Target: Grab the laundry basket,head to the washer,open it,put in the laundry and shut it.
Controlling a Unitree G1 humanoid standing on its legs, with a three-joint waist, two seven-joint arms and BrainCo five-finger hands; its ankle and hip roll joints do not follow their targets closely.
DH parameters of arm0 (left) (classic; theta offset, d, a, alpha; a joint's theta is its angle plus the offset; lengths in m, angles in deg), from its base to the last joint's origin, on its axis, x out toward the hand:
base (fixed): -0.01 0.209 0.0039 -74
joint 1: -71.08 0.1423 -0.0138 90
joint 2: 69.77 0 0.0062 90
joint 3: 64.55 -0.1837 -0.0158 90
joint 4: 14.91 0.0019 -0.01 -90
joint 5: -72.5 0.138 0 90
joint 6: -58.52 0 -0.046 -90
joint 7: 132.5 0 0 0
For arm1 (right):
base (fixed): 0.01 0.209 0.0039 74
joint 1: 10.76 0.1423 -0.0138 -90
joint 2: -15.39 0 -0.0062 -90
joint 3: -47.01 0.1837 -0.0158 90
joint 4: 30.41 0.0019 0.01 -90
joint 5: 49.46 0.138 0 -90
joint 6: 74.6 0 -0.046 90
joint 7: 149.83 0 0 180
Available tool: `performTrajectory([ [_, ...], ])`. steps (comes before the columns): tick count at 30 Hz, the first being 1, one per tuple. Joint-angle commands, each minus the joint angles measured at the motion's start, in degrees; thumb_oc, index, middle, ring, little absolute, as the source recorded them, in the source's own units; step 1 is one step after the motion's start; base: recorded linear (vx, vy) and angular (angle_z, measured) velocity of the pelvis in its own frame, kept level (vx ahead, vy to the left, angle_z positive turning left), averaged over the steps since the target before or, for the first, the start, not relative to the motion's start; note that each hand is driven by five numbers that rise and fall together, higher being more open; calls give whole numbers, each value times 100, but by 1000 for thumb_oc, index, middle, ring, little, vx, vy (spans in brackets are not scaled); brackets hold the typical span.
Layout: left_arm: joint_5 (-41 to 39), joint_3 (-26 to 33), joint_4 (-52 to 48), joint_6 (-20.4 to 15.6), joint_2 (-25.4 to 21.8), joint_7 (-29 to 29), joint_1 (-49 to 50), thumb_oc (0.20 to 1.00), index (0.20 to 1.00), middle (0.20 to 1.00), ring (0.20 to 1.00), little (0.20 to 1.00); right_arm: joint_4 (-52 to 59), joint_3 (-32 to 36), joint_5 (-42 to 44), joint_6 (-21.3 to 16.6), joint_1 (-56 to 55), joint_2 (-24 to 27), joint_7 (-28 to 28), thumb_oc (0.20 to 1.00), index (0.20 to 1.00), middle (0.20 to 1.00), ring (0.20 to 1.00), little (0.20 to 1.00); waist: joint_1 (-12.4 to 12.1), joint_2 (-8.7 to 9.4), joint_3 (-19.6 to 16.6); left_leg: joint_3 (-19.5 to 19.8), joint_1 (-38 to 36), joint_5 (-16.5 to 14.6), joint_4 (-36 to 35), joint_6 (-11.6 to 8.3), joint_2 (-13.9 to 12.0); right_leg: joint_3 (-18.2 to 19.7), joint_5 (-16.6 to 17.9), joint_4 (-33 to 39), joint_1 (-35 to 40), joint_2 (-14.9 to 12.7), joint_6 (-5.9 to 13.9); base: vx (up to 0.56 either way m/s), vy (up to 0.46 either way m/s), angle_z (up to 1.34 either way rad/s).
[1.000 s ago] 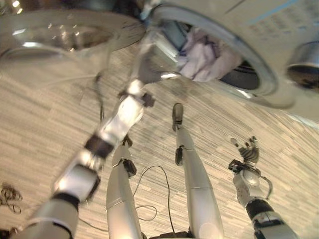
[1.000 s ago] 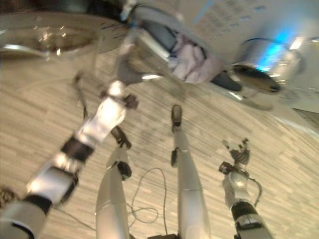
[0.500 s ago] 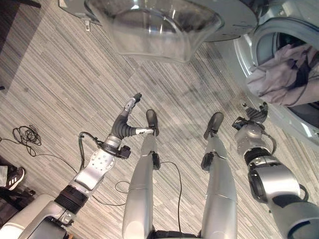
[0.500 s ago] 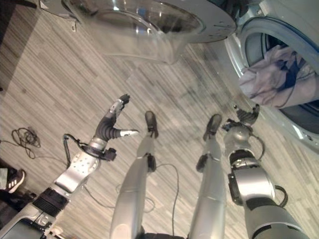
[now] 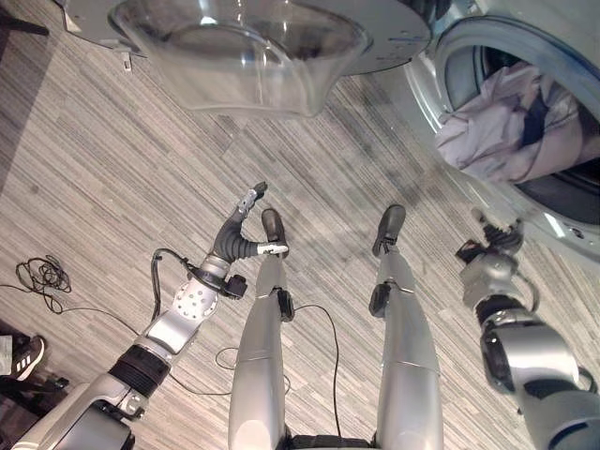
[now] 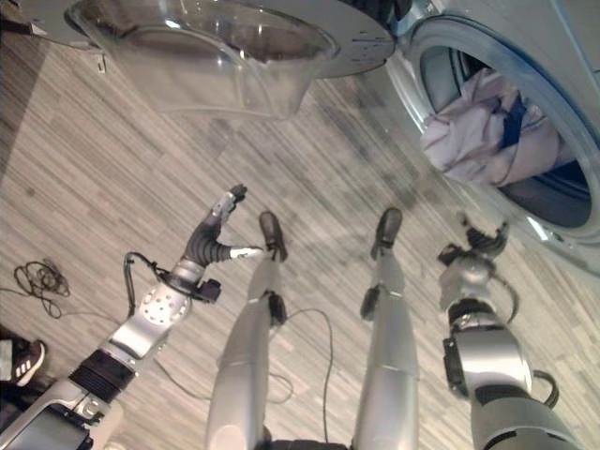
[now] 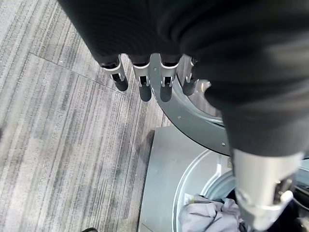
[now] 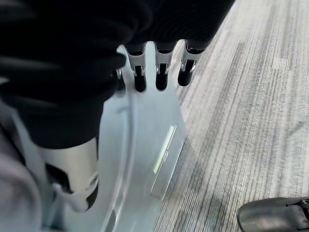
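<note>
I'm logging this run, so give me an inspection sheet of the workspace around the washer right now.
Surface: grey striped plank floor.
Job's things: washer with door swung open; pale laundry bunched in the drum opening, partly hanging over the rim. Laundry basket: nothing seen.
Clutter: nothing seen.
Hands: left hand open, fingers straight, holding nothing; right hand open below the drum opening, holding nothing.
Cables: loose black coil on the floor.
Surroundings: a person's shoe at the edge.
</note>
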State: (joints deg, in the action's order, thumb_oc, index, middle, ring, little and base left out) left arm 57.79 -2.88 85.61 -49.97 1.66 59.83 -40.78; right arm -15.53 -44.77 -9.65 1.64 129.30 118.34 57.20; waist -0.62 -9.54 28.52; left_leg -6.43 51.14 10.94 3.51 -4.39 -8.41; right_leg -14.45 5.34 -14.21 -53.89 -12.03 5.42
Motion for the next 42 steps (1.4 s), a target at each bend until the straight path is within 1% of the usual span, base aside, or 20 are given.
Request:
performTrajectory([
  [1, 67, -197, -218, -169, 92, -16, 130, 1000, 1000, 1000, 1000, 1000, 119, -161, -23, -225, -111, 490, 41, 1000, 1000, 1000, 1000, 1000, -119, -347, -143, 282, -227, -554, 358, -404, -493, 196, -562, -728, -533, -168, 453, -40, -34, 4],
  [5, -10, -313, -175, -156, 171, -21, 2, 1000, 1000, 1000, 1000, 1000, -25, -103, 178, -251, 158, 481, 98, 1000, 1000, 1000, 1000, 1000, -176, -386, -154, 366, -225, -507, 300, -420, -483, 150, -620, -788, -530, -181, 444, 16, -25, 4],
  [7, -19, -434, -98, -116, 265, -21, -102, 1000, 1000, 1000, 1000, 1000, -183, -5, 493, -287, 358, 369, 113, 1000, 1000, 1000, 1000, 1000, -226, -434, -172, 407, -236, -485, 242, -423, -469, 126, -653, -834, -541, -198, 449, 21, 1, 6],
  [11, -76, -494, -27, -76, 377, 2, -197, 1000, 1000, 1000, 1000, 1000, -217, -29, 718, -319, 576, 192, 96, 1000, 1000, 1000, 1000, 1000, -289, -474, -184, 443, -216, -489, 247, -426, -452, 107, -683, -874, -545, -201, 443, 3, 1, 2],
  [14, -79, -480, -22, -74, 400, 35, -226, 1000, 1000, 1000, 1000, 1000, -211, -15, 834, -355, 729, 196, 112, 1000, 1000, 1000, 1000, 1000, -330, -493, -189, 461, -211, -469, 220, -439, -444, 97, -695, -900, -563, -209, 448, -1, -3, 2],
  [18, -56, -506, 43, -55, 448, 62, -283, 1000, 1000, 1000, 1000, 1000, -219, 30, 1063, -398, 884, 235, 93, 1000, 1000, 1000, 1000, 1000, -357, -499, -203, 481, -208, -443, 187, -444, -439, 88, -702, -918, -581, -207, 448, 0, 0, 0],
  [19, -76, -520, 37, -45, 458, 60, -312, 1000, 1000, 1000, 1000, 1000, -195, 76, 1273, -457, 968, 238, 73, 1000, 1000, 1000, 1000, 1000, -361, -491, -208, 485, -208, -433, 163, -450, -444, 90, -702, -918, -592, -206, 453, 6, -9, 3],
  [23, -118, -562, 75, -15, 502, 48, -371, 1000, 1000, 1000, 1000, 1000, -185, 67, 1487, -523, 1166, 216, 75, 1000, 1000, 1000, 1000, 1000, -373, -452, -209, 499, -205, -438, 175, -456, -449, 82, -716, -922, -571, -201, 441, 0, 0, 0],
  [24, -131, -574, 65, -5, 515, 42, -384, 1000, 1000, 1000, 1000, 1000, -171, 88, 1557, -549, 1198, 218, 61, 922, 922, 922, 922, 922, -374, -448, -205, 511, -207, -436, 179, -460, -446, 76, -716, -920, -558, -204, 440, 0, 0, 0],
  [25, -136, -593, 59, -1, 529, 38, -397, 1000, 1000, 1000, 1000, 1000, -159, 95, 1606, -565, 1225, 223, 50, 511, 511, 511, 511, 511, -376, -442, -206, 521, -208, -434, 174, -463, -444, 73, -718, -918, -551, -204, 444, 0, 0, 0],
  [26, -153, -599, 54, 4, 537, 35, -396, 1000, 1000, 1000, 1000, 1000, -141, 85, 1620, -579, 1253, 248, 54, 269, 269, 269, 269, 269, -380, -439, -205, 528, -215, -426, 164, -464, -445, 63, -719, -921, -542, -213, 448, 0, 0, 0],
  [27, -168, -613, 52, 6, 544, 29, -400, 1000, 1000, 1000, 1000, 1000, -106, 64, 1638, -600, 1277, 267, 42, 200, 200, 200, 200, 200, -383, -432, -203, 532, -219, -421, 155, -467, -443, 60, -717, -918, -537, -216, 451, 0, 0, 0],
  [32, -166, -582, 56, -2, 522, -21, -415, 1000, 1000, 1000, 1000, 1000, 188, -56, 1736, -660, 1257, 312, -223, 200, 200, 200, 200, 200, -382, -398, -187, 542, -261, -372, 68, -481, -444, 56, -707, -900, -522, -209, 442, -2, -6, 2],
  [35, -162, -555, 92, 30, 532, -67, -439, 1000, 1000, 1000, 1000, 1000, 381, -172, 2091, -711, 1293, 182, -553, 200, 200, 200, 200, 200, -365, -335, -185, 562, -300, -356, 25, -488, -450, 31, -678, -866, -479, -201, 434, -5, -14, 5],
  [38, -166, -533, 93, 56, 496, -126, -379, 1000, 1000, 1000, 1000, 1000, 692, -397, 2168, -747, 1359, 87, -757, 200, 200, 200, 200, 200, -348, -281, -187, 563, -334, -341, 17, -493, -459, 13, -659, -851, -437, -198, 429, 20, -2, 0],
  [39, -172, -538, 92, 70, 484, -150, -348, 1000, 1000, 1000, 1000, 1000, 816, -448, 2209, -792, 1404, 61, -823, 200, 200, 200, 200, 200, -351, -275, -229, 590, -415, -441, -10, -523, -465, 59, -773, -852, -364, -182, 496, 63, -4, 1],
  [40, -169, -510, 80, 87, 452, -165, -310, 1000, 1000, 1000, 1000, 1000, 994, -508, 2277, -849, 1406, 23, -872, 200, 200, 200, 200, 200, -328, -258, -226, 588, -452, -435, -27, -528, -473, 53, -771, -836, -328, -174, 491, 0, 0, 0],
  [41, -181, -474, 59, 122, 395, -188, -229, 1000, 1000, 1000, 1000, 1000, 1367, -545, 2382, -1009, 1505, 49, -904, 200, 200, 200, 200, 200, -294, -207, -195, 557, -445, -330, -27, -512, -481, 1, -651, -792, -326, -173, 417, 0, 0, 0],
  [42, -183, -469, 58, 125, 393, -189, -228, 1000, 1000, 1000, 1000, 1000, 1371, -548, 2378, -1010, 1506, 43, -897, 200, 200, 200, 200, 200, -294, -218, -224, 587, -511, -423, -54, -536, -489, 51, -758, -802, -275, -157, 484, -62, -5, 5],
])
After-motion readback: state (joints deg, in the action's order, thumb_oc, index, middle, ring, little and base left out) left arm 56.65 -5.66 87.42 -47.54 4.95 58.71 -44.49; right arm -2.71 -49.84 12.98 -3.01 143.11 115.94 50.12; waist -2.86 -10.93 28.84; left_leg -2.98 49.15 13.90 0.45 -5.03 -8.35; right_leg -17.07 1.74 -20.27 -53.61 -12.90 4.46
